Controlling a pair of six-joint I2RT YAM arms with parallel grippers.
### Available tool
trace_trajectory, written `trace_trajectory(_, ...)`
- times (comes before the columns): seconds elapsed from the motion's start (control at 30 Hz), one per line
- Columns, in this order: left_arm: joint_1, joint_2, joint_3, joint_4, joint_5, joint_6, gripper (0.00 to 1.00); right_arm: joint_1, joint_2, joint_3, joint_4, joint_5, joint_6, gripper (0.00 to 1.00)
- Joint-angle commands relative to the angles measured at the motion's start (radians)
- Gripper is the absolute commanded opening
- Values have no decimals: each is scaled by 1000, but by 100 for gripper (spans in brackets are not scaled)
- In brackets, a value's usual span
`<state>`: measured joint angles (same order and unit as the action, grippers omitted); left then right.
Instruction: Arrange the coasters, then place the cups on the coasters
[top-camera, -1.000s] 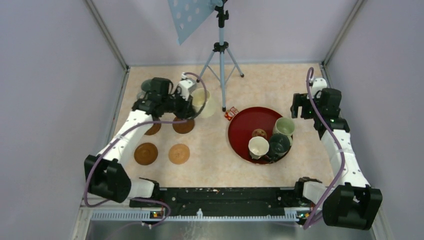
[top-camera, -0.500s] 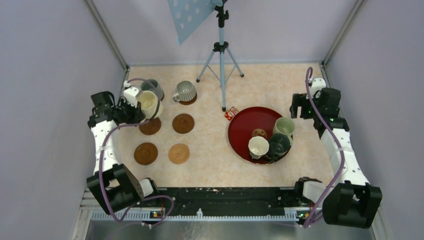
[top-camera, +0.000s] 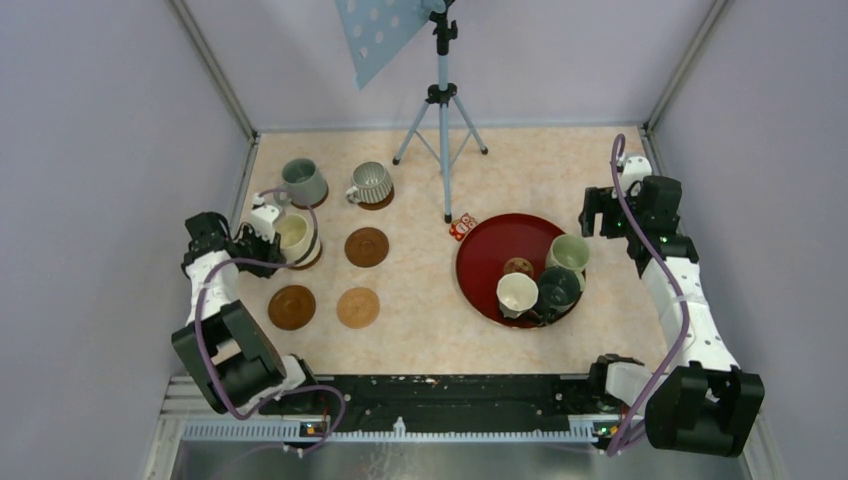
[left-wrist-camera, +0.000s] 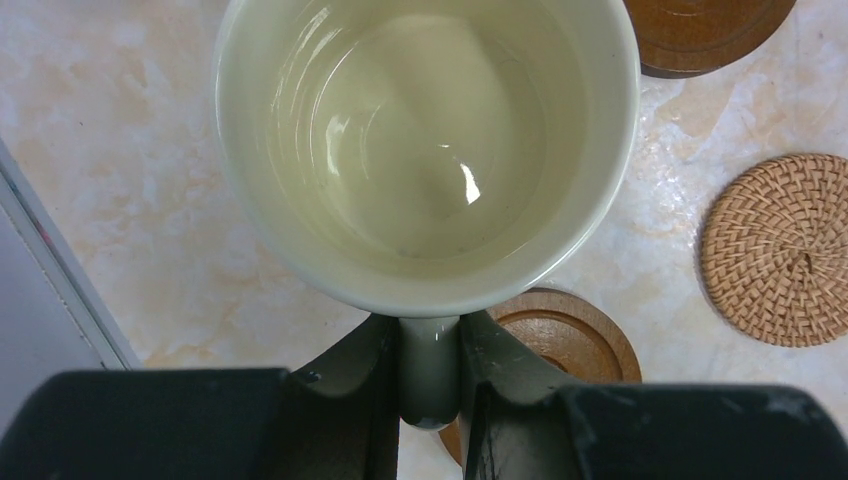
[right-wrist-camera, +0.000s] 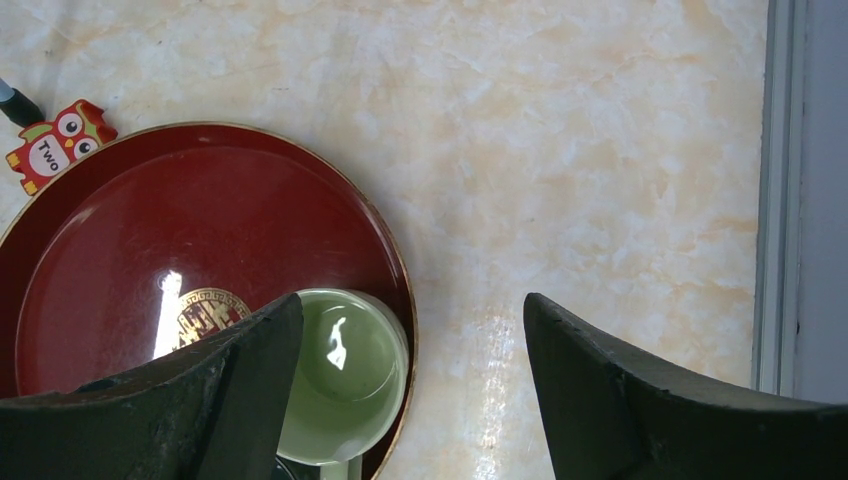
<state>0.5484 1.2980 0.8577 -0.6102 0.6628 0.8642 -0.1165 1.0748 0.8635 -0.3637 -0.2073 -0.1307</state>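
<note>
Bright, even light; perhaps slight blur.

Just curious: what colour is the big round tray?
The tray is glossy dark red; clearest in the right wrist view.

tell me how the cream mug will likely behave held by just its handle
The cream mug looks like glazed ceramic: probably rigid, heavyish, chip-prone. The left hand pinches only its glossy handle, so it may pivot or slip. Wide-mouthed, it seems unlikely to tip once set down.
</note>
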Motion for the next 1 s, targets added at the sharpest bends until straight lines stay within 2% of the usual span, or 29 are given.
trace_trajectory(0.0, 5, 20, 15, 151, 69, 25, 0, -8, -2, 2, 17, -11, -12, 80)
trace_trajectory(0.23, 5, 76, 14, 201, 45, 24, 0, -8, -1, 0, 18, -9, -12, 80)
trace_trajectory(0.97, 5, 221, 20, 215, -1, 60, 2, -8, 2, 0, 17, -6, -15, 80)
